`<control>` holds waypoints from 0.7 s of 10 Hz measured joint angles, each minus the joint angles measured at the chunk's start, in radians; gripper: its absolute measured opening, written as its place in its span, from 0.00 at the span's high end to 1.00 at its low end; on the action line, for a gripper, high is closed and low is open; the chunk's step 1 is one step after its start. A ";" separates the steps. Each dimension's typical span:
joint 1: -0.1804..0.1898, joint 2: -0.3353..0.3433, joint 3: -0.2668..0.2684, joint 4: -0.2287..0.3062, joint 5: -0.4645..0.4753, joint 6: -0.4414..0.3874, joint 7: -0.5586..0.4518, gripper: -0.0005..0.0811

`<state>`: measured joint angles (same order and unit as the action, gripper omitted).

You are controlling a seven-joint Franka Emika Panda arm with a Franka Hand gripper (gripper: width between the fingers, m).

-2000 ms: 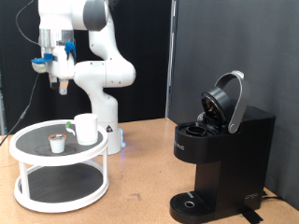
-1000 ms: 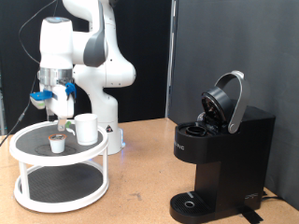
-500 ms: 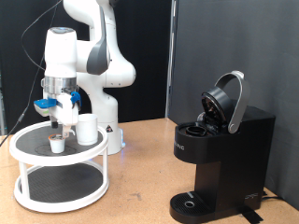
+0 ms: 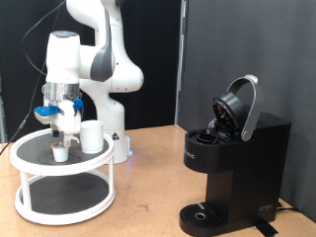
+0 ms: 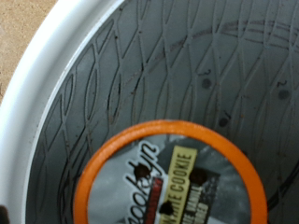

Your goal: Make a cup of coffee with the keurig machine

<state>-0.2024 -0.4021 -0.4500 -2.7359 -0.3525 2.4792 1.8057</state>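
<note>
My gripper (image 4: 62,138) hangs directly over the pod (image 5: 168,185) on the white tiered stand (image 4: 39,188); the fingers are wide open. I judge that I should stay centred on its orange rim and descend straight. The cup (image 4: 91,136) sits just beside it. The keurig machine (image 4: 235,163) stands well apart on the tabletop (image 4: 148,197), lid raised.
</note>
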 joint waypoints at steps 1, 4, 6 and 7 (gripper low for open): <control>-0.001 0.014 0.000 0.000 -0.008 0.014 0.008 0.09; -0.004 0.063 0.004 -0.002 -0.040 0.059 0.035 0.09; -0.004 0.085 0.004 -0.004 -0.040 0.082 0.035 0.09; -0.004 0.092 0.004 -0.004 -0.040 0.086 0.035 0.09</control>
<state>-0.2068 -0.3098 -0.4463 -2.7400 -0.3926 2.5653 1.8404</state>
